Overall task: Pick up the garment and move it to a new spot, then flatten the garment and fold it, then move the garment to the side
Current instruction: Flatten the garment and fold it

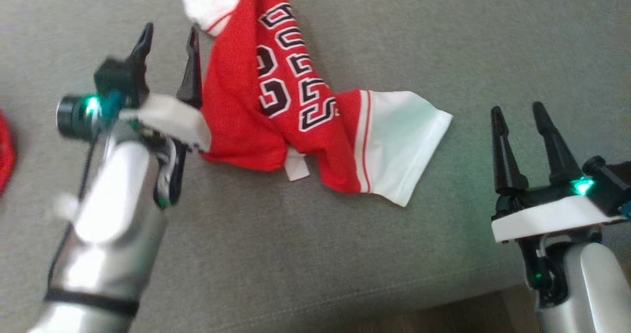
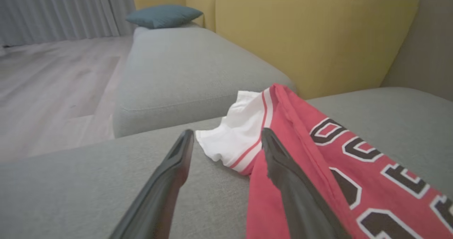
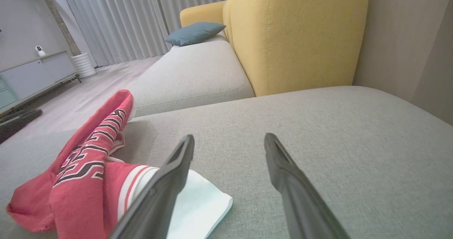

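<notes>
Grey sofa seat (image 1: 315, 254); red-white garment (image 1: 236, 116) lies bunched on it.

Head cam looks down on couch (image 1: 305, 254); wrist cams low, close, share garment (image 1: 231, 121).

Lighting and picture quality, my three cameras.
Head view: soft, even light, shadows faint; my left gripper (image 1: 170, 29) and forearm (image 1: 113, 200), left of the garment (image 1: 276, 101), smear with motion blur; the green lamp (image 1: 584, 186) right of the garment tints its white sleeve (image 1: 409, 140) mint. Left wrist view: dimmer, hazy; my fingers (image 2: 170, 182) beside the garment are out of focus. Right wrist view: brightest; daylight enters through the curtains (image 3: 116, 19) far behind the garment, a faint shadow lies on the cushion (image 3: 283, 125) just right of it, and verticals lean toward the frame edges.
</notes>
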`<state>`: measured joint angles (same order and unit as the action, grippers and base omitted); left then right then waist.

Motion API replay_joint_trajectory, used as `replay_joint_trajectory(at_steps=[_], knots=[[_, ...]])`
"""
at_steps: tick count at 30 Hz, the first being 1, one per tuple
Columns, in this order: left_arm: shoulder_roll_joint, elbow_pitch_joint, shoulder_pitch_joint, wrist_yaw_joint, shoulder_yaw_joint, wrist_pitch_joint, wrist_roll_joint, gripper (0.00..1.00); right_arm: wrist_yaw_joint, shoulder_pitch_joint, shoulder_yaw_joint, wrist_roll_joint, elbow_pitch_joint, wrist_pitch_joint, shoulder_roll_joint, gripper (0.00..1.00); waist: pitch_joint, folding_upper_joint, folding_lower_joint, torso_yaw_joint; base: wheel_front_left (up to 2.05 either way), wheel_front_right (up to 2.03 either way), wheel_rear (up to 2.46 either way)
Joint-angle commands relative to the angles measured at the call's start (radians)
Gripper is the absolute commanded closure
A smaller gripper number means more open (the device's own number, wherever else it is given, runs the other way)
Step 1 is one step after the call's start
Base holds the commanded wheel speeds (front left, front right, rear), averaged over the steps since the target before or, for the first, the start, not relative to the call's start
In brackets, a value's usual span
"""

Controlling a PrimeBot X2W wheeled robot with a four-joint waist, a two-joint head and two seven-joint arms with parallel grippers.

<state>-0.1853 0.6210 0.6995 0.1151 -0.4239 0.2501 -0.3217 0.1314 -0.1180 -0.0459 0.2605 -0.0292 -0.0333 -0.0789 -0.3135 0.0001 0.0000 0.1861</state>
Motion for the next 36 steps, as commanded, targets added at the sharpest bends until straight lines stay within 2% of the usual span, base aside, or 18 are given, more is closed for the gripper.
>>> replay_joint_trajectory(at_steps=[1,3,8,11,21,36], knots=[[-0.035,-0.079,-0.014,0.024,0.047,0.011,0.018,0.0,-0.001,-0.011,-0.012,-0.009,-0.042,0.005,-0.017,0.0,0.023,-0.0001,0.0,-0.03,0.0,0.0,0.0],[-0.041,-0.255,-0.147,0.086,0.077,0.011,0.058,0.0,-0.001,-0.007,-0.011,-0.017,-0.052,0.02,-0.029,0.0,0.038,-0.0001,0.0,-0.056,0.0,0.0,0.0],[-0.049,-0.457,-0.326,0.152,0.109,0.011,0.107,0.0,-0.001,0.003,-0.012,-0.024,-0.063,0.043,-0.044,0.0,0.062,-0.0001,0.0,-0.092,0.0,0.0,0.0],[-0.053,-0.534,-0.407,0.174,0.117,0.012,0.129,0.0,-0.001,0.017,-0.012,-0.026,-0.066,0.054,-0.047,0.0,0.076,-0.0001,0.0,-0.11,0.0,0.0,0.0],[-0.057,-0.637,-0.558,0.211,0.126,0.012,0.159,0.0,-0.001,0.066,-0.012,-0.03,-0.086,0.082,-0.037,0.0,0.114,-0.0001,0.0,-0.133,0.0,0.0,0.0],[-0.054,-0.651,-0.57,0.207,0.12,0.012,0.166,0.0,-0.001,0.068,-0.009,-0.03,-0.096,0.095,-0.037,0.0,0.111,-0.0001,0.0,-0.136,0.0,0.0,0.0]])
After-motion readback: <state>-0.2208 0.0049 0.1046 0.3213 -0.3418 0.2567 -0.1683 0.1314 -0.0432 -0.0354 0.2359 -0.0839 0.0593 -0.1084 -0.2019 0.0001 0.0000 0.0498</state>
